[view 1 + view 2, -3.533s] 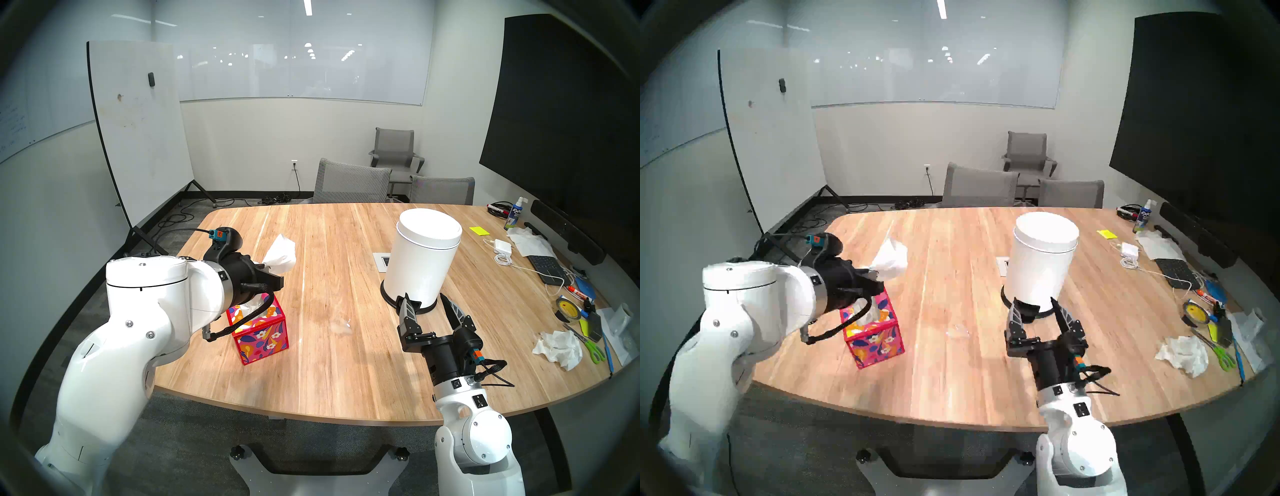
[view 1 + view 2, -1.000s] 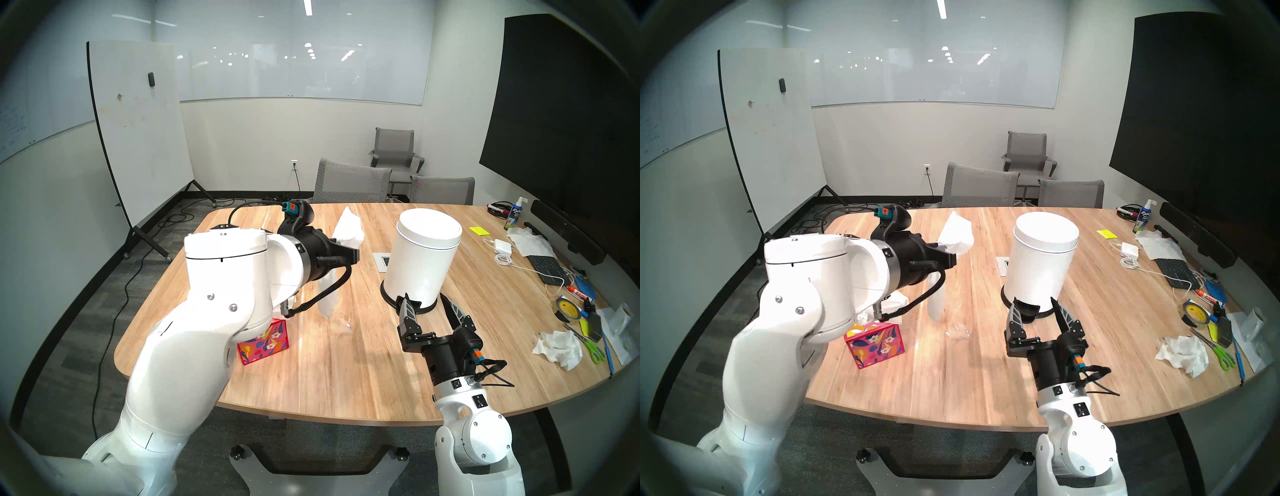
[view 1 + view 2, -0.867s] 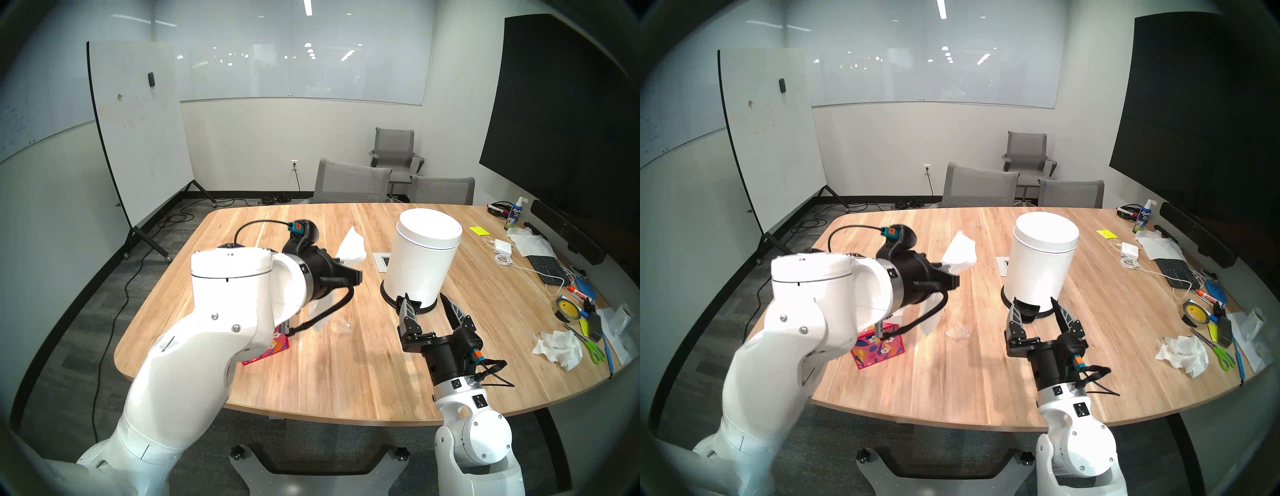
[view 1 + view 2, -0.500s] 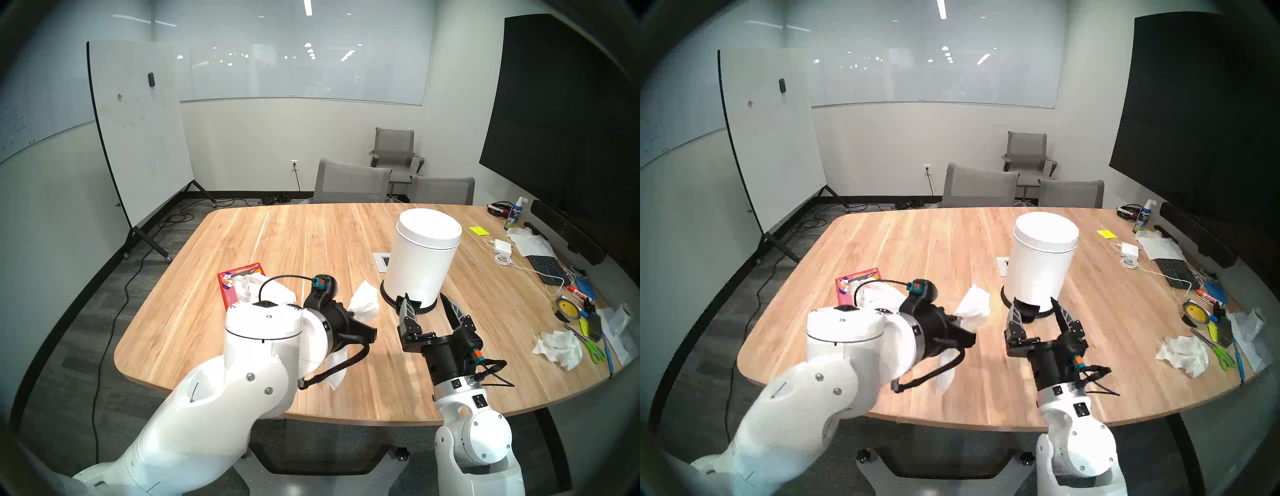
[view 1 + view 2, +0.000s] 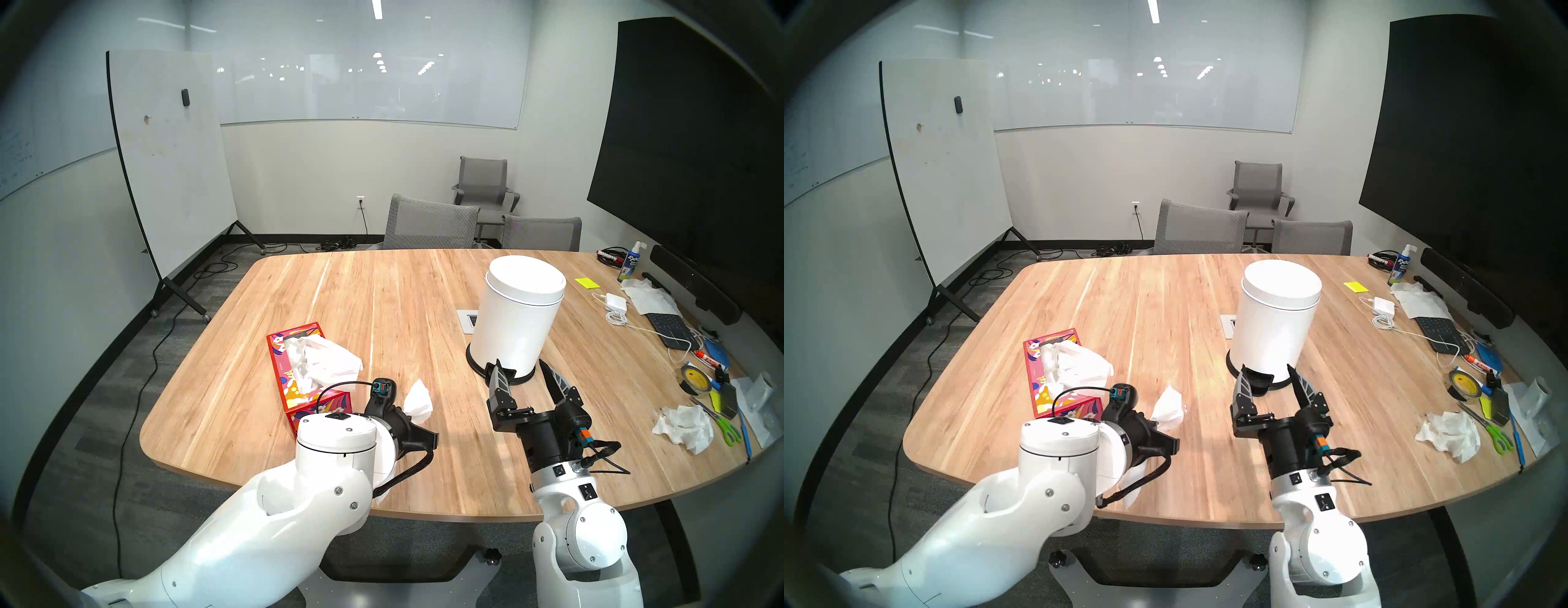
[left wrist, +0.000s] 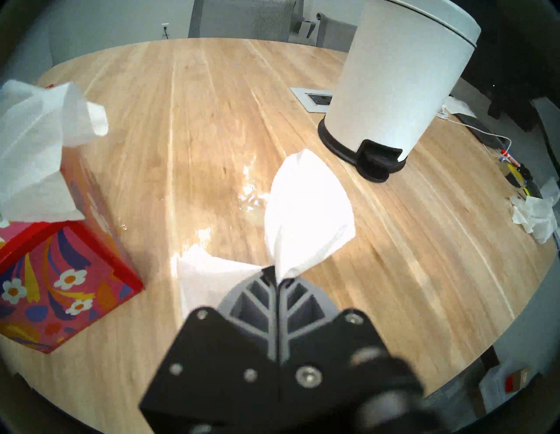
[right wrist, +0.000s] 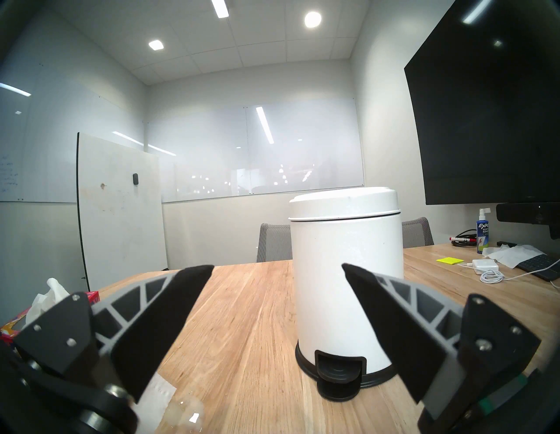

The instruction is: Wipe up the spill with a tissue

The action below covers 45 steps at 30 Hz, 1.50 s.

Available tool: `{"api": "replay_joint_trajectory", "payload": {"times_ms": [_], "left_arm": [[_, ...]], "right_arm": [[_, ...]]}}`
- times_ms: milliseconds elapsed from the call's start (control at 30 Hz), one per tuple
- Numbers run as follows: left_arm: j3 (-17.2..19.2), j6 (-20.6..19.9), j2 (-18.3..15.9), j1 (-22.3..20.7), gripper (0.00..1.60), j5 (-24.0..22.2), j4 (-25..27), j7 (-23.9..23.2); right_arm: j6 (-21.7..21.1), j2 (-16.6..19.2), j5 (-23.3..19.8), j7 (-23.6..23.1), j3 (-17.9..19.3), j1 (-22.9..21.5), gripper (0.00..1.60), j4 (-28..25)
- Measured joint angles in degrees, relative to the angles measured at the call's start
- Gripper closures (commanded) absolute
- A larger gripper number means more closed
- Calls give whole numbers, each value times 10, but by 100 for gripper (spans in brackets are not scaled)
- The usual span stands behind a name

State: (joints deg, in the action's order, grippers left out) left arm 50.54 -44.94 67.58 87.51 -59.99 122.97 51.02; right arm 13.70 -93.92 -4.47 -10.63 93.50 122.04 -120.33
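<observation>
tissue (image 6: 306,209) pinched in the closed left hand (image 6: 277,280) above the spill (image 6: 251,197).

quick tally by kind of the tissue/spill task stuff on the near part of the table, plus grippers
Held tissue: 1, pinched in the left gripper
Floral tissue box: 1
Spill: 1
White pedal bin: 1
Crumpled paper wad: 1
Grippers: 2, the right gripper open and empty
Total: 7

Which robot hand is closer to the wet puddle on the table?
The left end effector. It hangs just above and short of the spill, pinching the tissue. The right end effector sits open off to the side, near the white bin.
</observation>
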Motion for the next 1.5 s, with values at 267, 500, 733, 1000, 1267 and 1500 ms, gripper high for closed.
{"api": "replay_joint_trajectory", "payload": {"times_ms": [267, 500, 733, 1000, 1267, 1500], "left_arm": [[-1, 8, 12, -25, 160, 6, -43, -19], [-7, 19, 20, -43, 160, 14, -85, -40], [-21, 32, 30, -59, 160, 22, -121, -62], [-34, 55, 39, -74, 160, 31, -168, -94], [-23, 60, 41, -86, 160, 25, -204, -118], [-7, 58, 40, -101, 160, 9, -211, -133]], "right_arm": [[0, 0, 0, 0, 0, 0, 0, 0], [0, 0, 0, 0, 0, 0, 0, 0], [0, 0, 0, 0, 0, 0, 0, 0], [0, 0, 0, 0, 0, 0, 0, 0], [0, 0, 0, 0, 0, 0, 0, 0], [0, 0, 0, 0, 0, 0, 0, 0]]}}
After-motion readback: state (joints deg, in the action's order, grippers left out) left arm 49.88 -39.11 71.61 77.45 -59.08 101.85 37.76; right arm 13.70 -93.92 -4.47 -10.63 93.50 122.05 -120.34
